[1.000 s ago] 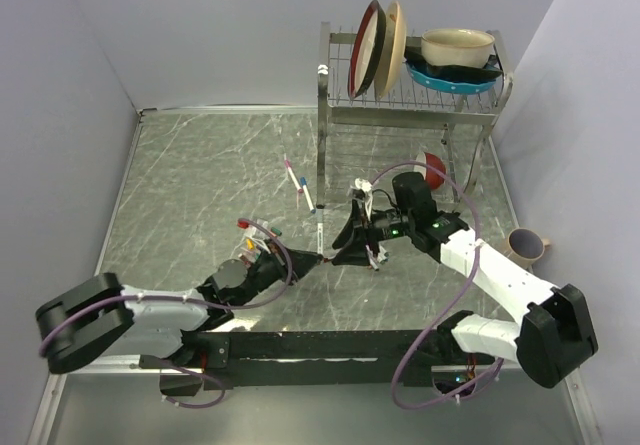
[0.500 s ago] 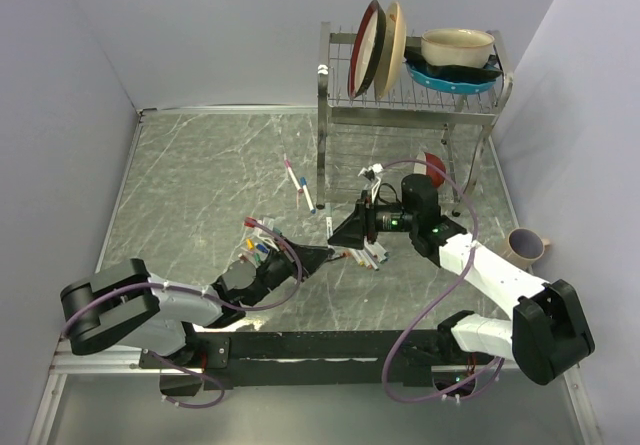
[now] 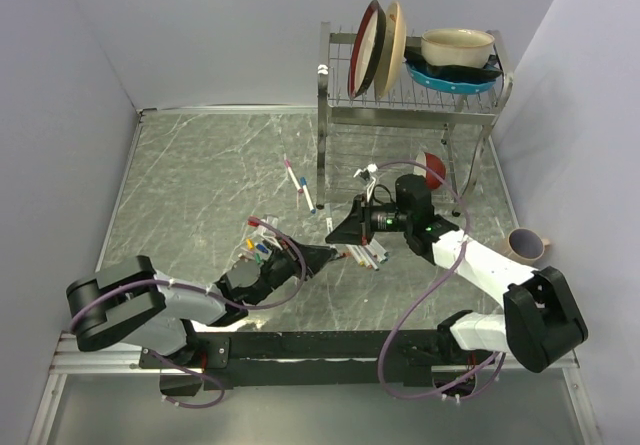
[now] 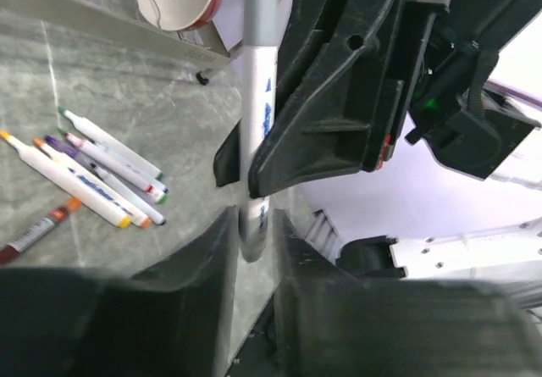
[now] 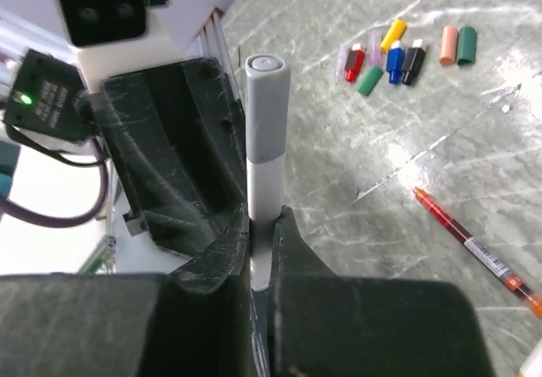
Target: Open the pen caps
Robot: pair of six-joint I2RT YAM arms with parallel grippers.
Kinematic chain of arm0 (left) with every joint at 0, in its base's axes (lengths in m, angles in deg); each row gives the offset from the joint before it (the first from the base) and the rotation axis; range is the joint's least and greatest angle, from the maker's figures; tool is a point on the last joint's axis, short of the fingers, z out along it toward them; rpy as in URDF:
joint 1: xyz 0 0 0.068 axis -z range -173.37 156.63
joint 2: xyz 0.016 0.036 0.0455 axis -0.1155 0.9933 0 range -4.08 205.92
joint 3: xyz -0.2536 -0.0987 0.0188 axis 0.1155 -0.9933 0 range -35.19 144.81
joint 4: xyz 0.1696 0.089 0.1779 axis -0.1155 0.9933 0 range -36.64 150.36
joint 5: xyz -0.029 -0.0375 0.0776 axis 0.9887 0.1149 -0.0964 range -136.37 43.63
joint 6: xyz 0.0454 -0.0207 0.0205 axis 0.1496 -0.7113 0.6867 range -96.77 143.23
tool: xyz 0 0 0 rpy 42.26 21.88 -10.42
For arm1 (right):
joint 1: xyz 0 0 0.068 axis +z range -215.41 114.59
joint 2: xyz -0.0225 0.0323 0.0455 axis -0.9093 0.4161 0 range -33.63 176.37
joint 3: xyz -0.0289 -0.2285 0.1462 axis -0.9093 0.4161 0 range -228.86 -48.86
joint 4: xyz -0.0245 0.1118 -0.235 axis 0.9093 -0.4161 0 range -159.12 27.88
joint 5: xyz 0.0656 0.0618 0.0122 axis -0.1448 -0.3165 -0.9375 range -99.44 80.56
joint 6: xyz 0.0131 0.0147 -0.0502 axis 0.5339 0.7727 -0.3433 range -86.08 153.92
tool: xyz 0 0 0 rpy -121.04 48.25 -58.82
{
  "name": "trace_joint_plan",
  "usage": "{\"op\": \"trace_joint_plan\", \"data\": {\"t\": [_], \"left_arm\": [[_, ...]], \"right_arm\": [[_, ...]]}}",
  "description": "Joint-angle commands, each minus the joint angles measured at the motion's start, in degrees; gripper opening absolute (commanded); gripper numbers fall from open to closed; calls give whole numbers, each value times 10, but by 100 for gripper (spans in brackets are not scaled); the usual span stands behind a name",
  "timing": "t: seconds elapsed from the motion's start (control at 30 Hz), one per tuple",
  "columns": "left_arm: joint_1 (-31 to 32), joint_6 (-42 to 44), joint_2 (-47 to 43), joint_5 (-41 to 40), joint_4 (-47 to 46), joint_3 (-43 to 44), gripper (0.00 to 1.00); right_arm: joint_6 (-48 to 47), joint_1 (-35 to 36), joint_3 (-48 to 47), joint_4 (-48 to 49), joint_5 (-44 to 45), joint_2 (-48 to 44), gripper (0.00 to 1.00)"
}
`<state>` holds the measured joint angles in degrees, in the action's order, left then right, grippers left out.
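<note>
Grey cylindrical plastic cap [image 5: 268, 106] crowns thin white marker barrel [image 5: 260, 192] | right gripper [image 5: 262, 224] pinches barrel, nearer the cap | left gripper [image 4: 251, 224] straddles opposite end, grip unclear

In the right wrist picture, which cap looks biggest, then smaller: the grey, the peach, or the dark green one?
1. Grey cap, by far, but it sits nearest the camera, which makes it look big.
2 and 3. Peach cap and dark green cap look alike, so no ranking.
</note>
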<state>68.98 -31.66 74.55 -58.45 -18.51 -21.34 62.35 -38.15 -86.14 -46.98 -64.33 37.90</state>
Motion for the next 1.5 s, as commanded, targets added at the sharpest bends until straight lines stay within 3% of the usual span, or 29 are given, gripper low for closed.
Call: {"op": "trace_joint_plan", "data": {"t": [0.0, 0.07, 0.17, 0.23, 0.3, 0.43, 0.6, 1.0, 1.13, 1.2, 1.3, 1.47], "left_arm": [[4, 13, -20, 14, -61, 0, 52], [4, 22, -41, 1, -63, -20, 70], [3, 28, -79, -21, -35, -37, 83], [3, 28, -105, -39, -6, -37, 85], [4, 29, -117, -56, 24, -33, 86], [-3, 23, -141, -75, 54, -29, 83], [-10, 27, -155, -78, 97, -8, 72], [-33, 29, -112, -26, 95, 24, 45], [-38, 33, -100, -1, 76, 28, 25], [-50, 34, -102, 5, 83, 29, 1], [-102, 40, -154, 6, 162, 39, 1], [-221, 32, -297, -92, 356, 67, 1]], "right_arm": [[-56, 8, -25, -24, -5, 6, 0], [-79, 7, -34, -46, -15, 7, 0], [-150, 7, -58, -101, -65, 23, 0], [-208, 7, -70, -130, -103, 36, 0], [-306, 8, -100, -218, -151, 59, 0], [-388, 15, -133, -313, -183, 91, 0], [-420, 30, -148, -351, -171, 102, 0], [-441, 48, -163, -381, -159, 114, 0], [-440, 48, -165, -383, -159, 117, 0], [-442, 48, -165, -385, -160, 119, 0], [-447, 54, -166, -393, -151, 121, 0], [-457, 81, -176, -414, -110, 135, 0]]}}
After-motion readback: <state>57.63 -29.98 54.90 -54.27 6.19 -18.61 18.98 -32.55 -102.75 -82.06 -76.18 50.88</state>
